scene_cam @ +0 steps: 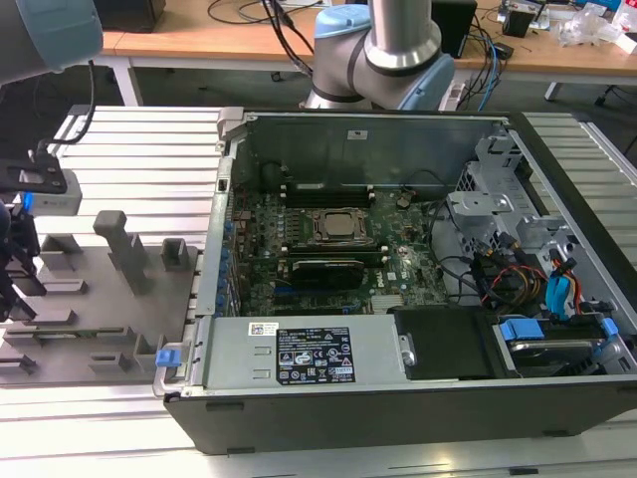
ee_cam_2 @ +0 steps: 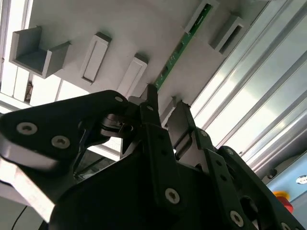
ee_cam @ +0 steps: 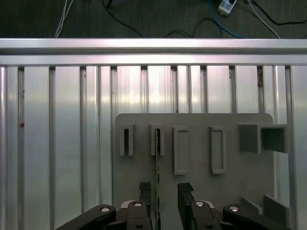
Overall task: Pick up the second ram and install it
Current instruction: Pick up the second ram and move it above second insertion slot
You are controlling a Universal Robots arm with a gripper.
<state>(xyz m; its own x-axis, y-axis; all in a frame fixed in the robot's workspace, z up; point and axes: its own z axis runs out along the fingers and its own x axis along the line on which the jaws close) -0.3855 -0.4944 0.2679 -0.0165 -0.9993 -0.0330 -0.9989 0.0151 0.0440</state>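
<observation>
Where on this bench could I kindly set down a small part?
Free: the slotted aluminium table beside the grey plate; bare plate between the empty holders and the fingers. Crowded: around the ram the fingers straddle.

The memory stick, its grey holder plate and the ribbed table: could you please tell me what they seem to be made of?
The memory stick looks like green circuit board, likely fibreglass laminate, with small parts along it. The holder plate is uniform matte grey, probably plastic. The table is bright slotted metal, likely aluminium, judging by its soft reflections.
</observation>
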